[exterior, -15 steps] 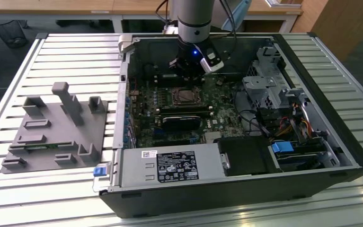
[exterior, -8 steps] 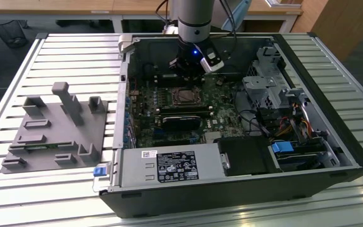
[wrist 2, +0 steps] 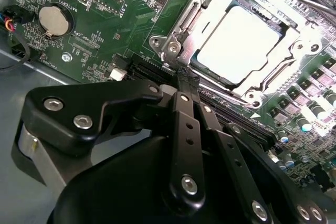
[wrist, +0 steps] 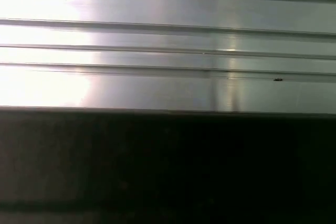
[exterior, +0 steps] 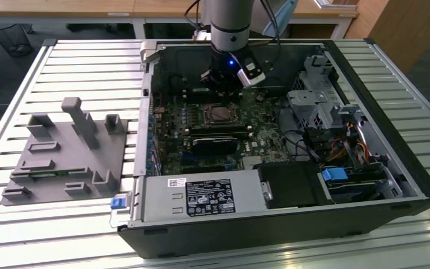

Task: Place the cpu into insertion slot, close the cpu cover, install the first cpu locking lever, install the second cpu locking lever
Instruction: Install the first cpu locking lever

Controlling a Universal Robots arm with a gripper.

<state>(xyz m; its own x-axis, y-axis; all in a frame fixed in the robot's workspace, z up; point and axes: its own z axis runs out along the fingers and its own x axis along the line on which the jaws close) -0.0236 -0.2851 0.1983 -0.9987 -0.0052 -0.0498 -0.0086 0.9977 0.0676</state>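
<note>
1. While I am hovering over the green circuit board [wrist 2: 121, 19], my black gripper [wrist 2: 185, 77] is pressing its fingers together beside the thin silvery metal frame cover [wrist 2: 207, 3].
2. Beneath that cover, the small silvery-grey square cpu [wrist 2: 239, 43] is lying seated.

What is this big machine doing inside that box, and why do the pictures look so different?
It's a robot arm reaching into an open computer case lying on a ribbed metal table. The exterior view looks on from outside. The second wrist view rides on the arm: its black hand, tips together, sits at a corner of the silvery cpu cover, closed over the cpu. I can't tell whether the hand pinches anything. The first wrist view sees shiny metal ridges and a dark area. A grey plastic holder lies on the table at the exterior view's left.
</note>
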